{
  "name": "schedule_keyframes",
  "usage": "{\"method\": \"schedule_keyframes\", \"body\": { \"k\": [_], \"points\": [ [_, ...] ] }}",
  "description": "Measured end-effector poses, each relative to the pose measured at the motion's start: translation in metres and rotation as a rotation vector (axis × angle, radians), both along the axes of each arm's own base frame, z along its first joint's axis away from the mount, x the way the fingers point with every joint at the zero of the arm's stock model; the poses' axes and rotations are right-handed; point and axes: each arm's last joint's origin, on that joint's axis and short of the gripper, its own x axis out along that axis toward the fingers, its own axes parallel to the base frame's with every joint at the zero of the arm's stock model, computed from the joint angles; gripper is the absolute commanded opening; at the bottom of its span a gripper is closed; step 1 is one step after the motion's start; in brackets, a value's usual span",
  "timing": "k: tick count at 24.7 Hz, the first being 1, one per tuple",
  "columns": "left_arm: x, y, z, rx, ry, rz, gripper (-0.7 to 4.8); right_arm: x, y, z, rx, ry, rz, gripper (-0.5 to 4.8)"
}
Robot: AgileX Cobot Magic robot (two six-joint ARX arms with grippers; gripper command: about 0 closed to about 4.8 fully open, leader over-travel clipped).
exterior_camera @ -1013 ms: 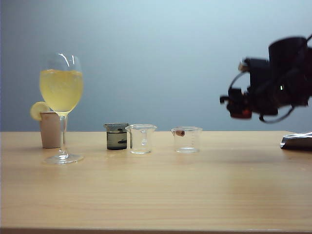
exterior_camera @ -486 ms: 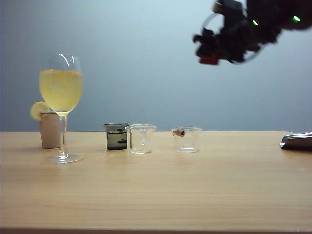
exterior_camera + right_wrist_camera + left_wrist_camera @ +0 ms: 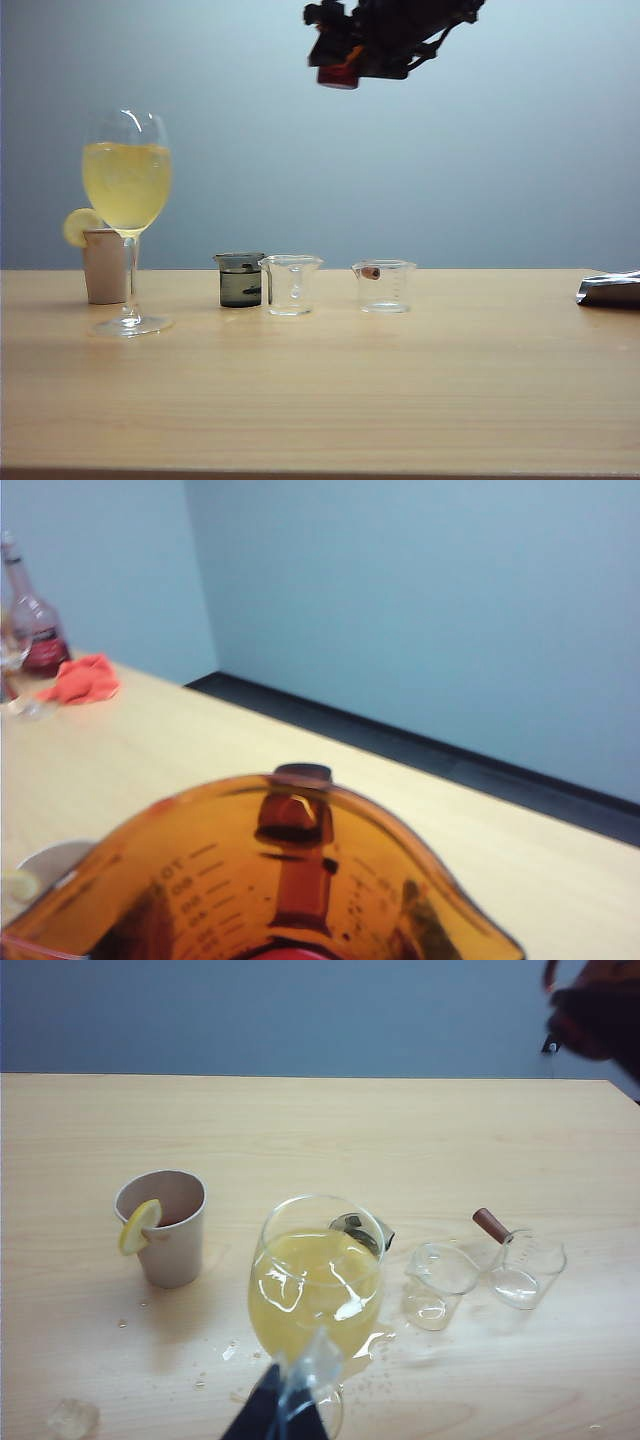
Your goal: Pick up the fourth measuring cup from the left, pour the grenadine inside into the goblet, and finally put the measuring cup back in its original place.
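Three small cups [image 3: 290, 284] stand on the table far below our right gripper [image 3: 345, 62], which rides high in the exterior view, up and across from the goblet [image 3: 126, 185]; we cannot make out its jaws there; in the left wrist view our left gripper [image 3: 285, 1410] is shut on nothing, the goblet upright on the table below it; in the right wrist view the fourth measuring cup [image 3: 270, 880] sits clasped in our right gripper, mouth up, axis roughly vertical; light, rigid, slick plastic, best gripped across its walls.
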Motion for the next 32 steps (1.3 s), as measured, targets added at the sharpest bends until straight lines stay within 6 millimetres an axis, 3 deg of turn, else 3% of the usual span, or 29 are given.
{"method": "schedule_keyframes", "body": {
  "k": [5,15,26,32],
  "points": [
    [0.0,0.0,-0.001,0.002,0.008,0.0,-0.06,-0.006,0.042,-0.006,-0.031,0.008,0.092,-0.05],
    [0.0,0.0,-0.001,0.002,0.01,0.0,-0.06,-0.004,0.096,-0.013,-0.053,-0.009,0.208,-0.05],
    [0.0,0.0,-0.001,0.003,0.01,0.0,-0.06,-0.02,0.122,-0.015,-0.18,-0.118,0.329,-0.05],
    [0.0,0.0,-0.001,0.003,0.01,0.0,-0.06,-0.022,0.126,-0.017,-0.248,-0.191,0.343,-0.05]
  ]
}}
